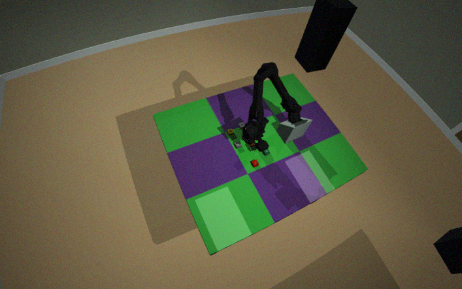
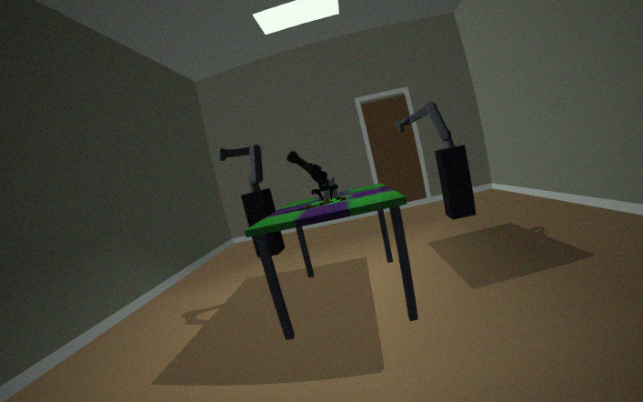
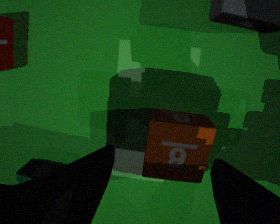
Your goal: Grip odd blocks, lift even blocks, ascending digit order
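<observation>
My gripper (image 1: 254, 143) (image 2: 327, 197) (image 3: 164, 160) is open and low over the table, its fingers on either side of the orange block (image 3: 161, 142). That block stands nearer the right finger in the wrist view; its face shows a barred 6 or 9, and I cannot tell which. The red block (image 1: 254, 163) (image 3: 1, 45) shows 1. The grey block (image 1: 237, 144) (image 3: 248, 14) has its digit out of sight. The teal block (image 1: 266, 152) is partly hidden by the gripper; its digit cannot be read. The ochre block (image 1: 231, 132) and pale block (image 1: 241, 125) stand farther back, digits unreadable.
The table (image 1: 204, 172) (image 2: 324, 216) has green and purple squares. The teal block is close beside the gripper in the top view. The arm's pale wedge-shaped base (image 1: 297, 131) stands to the right. Black pedestals (image 1: 324, 35) (image 2: 456, 182) stand away from the table.
</observation>
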